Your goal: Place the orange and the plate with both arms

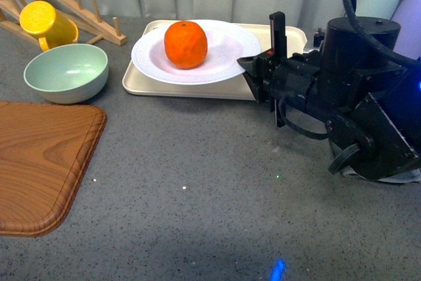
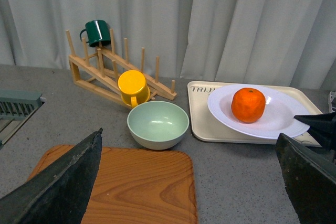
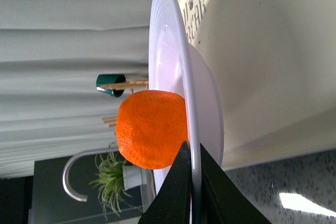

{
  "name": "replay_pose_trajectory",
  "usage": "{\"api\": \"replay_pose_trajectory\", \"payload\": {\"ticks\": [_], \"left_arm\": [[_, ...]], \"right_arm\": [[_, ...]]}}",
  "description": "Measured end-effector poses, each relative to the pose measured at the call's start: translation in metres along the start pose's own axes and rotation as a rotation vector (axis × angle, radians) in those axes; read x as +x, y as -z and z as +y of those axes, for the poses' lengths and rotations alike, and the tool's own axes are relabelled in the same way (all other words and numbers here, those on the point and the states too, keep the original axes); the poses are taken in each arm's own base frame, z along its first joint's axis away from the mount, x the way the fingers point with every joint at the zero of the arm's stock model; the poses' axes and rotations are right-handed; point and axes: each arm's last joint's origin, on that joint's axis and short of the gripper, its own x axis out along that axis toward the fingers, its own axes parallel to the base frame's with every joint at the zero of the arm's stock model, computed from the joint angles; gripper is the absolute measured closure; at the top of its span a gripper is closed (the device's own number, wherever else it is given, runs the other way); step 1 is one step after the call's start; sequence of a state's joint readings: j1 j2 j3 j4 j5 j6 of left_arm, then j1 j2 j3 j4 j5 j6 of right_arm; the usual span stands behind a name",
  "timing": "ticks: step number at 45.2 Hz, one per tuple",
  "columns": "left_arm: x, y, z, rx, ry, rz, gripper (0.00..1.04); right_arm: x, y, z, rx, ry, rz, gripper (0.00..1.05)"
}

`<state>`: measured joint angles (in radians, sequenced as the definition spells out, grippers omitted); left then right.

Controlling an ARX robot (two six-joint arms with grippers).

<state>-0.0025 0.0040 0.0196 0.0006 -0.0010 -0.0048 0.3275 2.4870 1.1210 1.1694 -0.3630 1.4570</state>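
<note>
Placement seemingly half done: round bright orange fruit [image 1: 185, 44] sits in glossy white ridged-rim plate [image 1: 227, 49].
Its rim is pinched in the right claw [image 3: 192, 148], fruit just beyond; left claw [image 2: 189, 135] gapes empty, well back.

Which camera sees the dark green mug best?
The left wrist view: the dark green mug hangs in full sight on the wooden rack. The right wrist view shows it small, crossed by rack pegs. The front view shows only a dark scrap at its top edge, possibly the mug.
</note>
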Motion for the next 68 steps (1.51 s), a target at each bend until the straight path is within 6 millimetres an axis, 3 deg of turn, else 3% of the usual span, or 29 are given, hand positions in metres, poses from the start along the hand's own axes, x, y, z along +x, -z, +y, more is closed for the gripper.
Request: {"api": "replay_pose_trajectory", "payload": {"ticks": [13, 23, 38, 44, 48, 51, 53, 59, 63, 66, 68], "left_arm": [[0.000, 0.000, 0.000, 0.000, 0.000, 0.000, 0.07], [0.000, 0.000, 0.000, 0.000, 0.000, 0.000, 0.07], [0.000, 0.000, 0.000, 0.000, 0.000, 0.000, 0.07], [0.000, 0.000, 0.000, 0.000, 0.000, 0.000, 0.07], [0.000, 0.000, 0.000, 0.000, 0.000, 0.000, 0.07], [0.000, 0.000, 0.000, 0.000, 0.000, 0.000, 0.07], [0.000, 0.000, 0.000, 0.000, 0.000, 0.000, 0.07], [0.000, 0.000, 0.000, 0.000, 0.000, 0.000, 0.07], [0.000, 0.000, 0.000, 0.000, 0.000, 0.000, 0.07], [0.000, 0.000, 0.000, 0.000, 0.000, 0.000, 0.07], [0.000, 0.000, 0.000, 0.000, 0.000, 0.000, 0.07]], "right_arm": [[0.043, 0.001, -0.004, 0.037, 0.070, -0.039, 1.03], [0.061, -0.001, 0.003, 0.028, 0.130, -0.042, 1.03], [0.045, -0.005, 0.000, -0.076, 0.200, -0.031, 0.55], [0.025, -0.009, 0.004, -0.141, 0.228, -0.043, 0.34], [0.005, -0.011, 0.020, -0.267, 0.278, -0.084, 0.15], [-0.006, -0.010, 0.029, -0.377, 0.322, -0.131, 0.08], [-0.017, -0.008, 0.037, -0.461, 0.344, -0.156, 0.09], [-0.078, 0.006, 0.070, -0.947, 0.456, -0.290, 0.09], [-0.107, 0.013, 0.077, -1.105, 0.515, -0.317, 0.09], [-0.147, 0.023, 0.078, -1.260, 0.573, -0.355, 0.09], [-0.164, 0.027, 0.077, -1.312, 0.597, -0.367, 0.09]]}}
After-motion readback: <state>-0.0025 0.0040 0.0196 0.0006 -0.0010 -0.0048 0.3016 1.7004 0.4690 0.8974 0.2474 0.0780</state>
